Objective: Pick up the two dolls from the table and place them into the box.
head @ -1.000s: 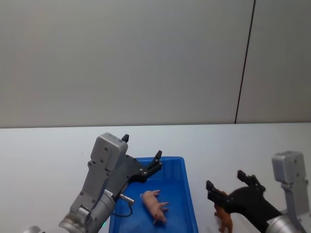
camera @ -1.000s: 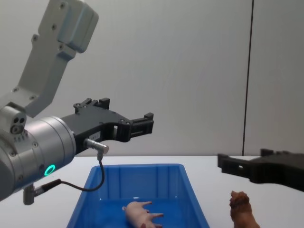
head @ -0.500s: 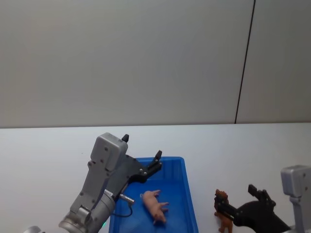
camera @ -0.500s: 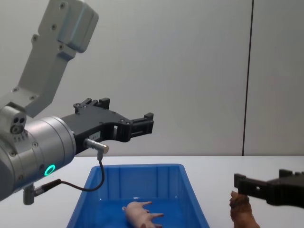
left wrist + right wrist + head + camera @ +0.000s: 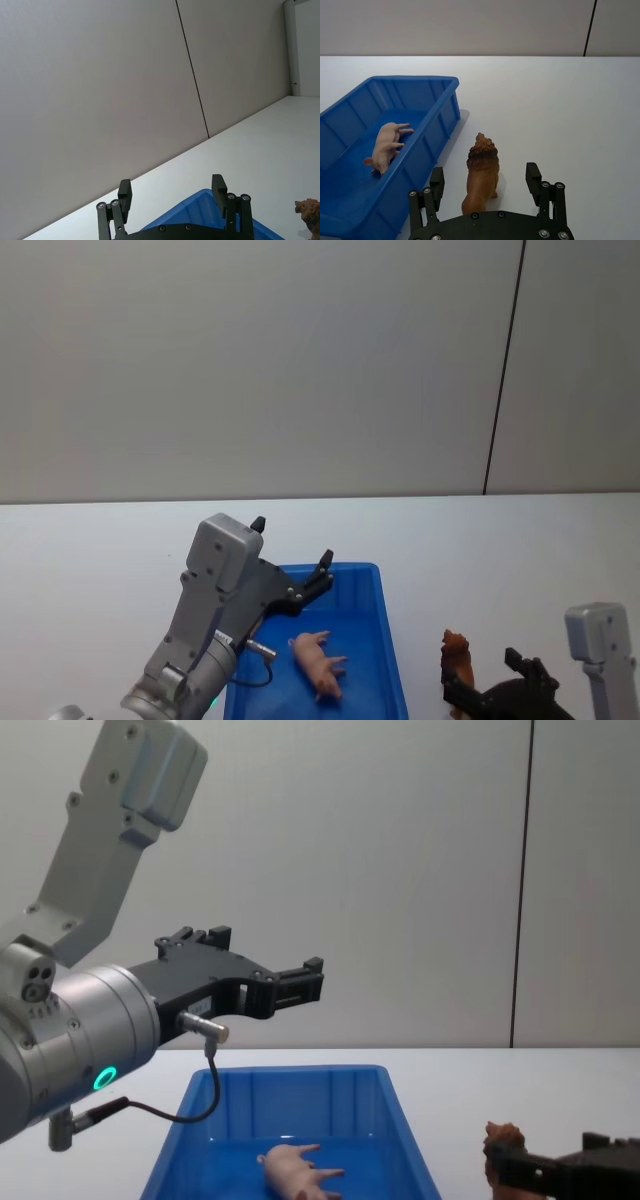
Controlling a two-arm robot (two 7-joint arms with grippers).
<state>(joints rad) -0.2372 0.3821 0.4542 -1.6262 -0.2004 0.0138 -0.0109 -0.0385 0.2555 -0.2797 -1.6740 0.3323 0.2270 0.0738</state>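
Observation:
A pale pink pig doll [image 5: 318,662] [image 5: 387,145] [image 5: 298,1170] lies on its side inside the blue box [image 5: 366,618] [image 5: 438,129] [image 5: 300,1105]. On the white table [image 5: 500,560], just right of the box, a reddish-brown shaggy doll [image 5: 457,660] [image 5: 481,167] [image 5: 503,1140] [image 5: 310,212] stands upright. My right gripper [image 5: 485,175] [image 5: 490,685] [image 5: 555,1160] is open and low at table level. One finger sits on each side of the brown doll's rear without pressing it. My left gripper [image 5: 292,543] [image 5: 265,955] [image 5: 171,186] hangs open and empty above the box.
A plain grey wall with a dark vertical seam [image 5: 505,370] stands behind the table. Bare tabletop stretches to the right of and beyond the brown doll [image 5: 570,100]. The left arm's cable [image 5: 200,1105] dangles over the box's left end.
My right gripper has come down and drawn back, from above the brown doll to table level with its fingers on either side of it. The left arm, pig and box have not moved.

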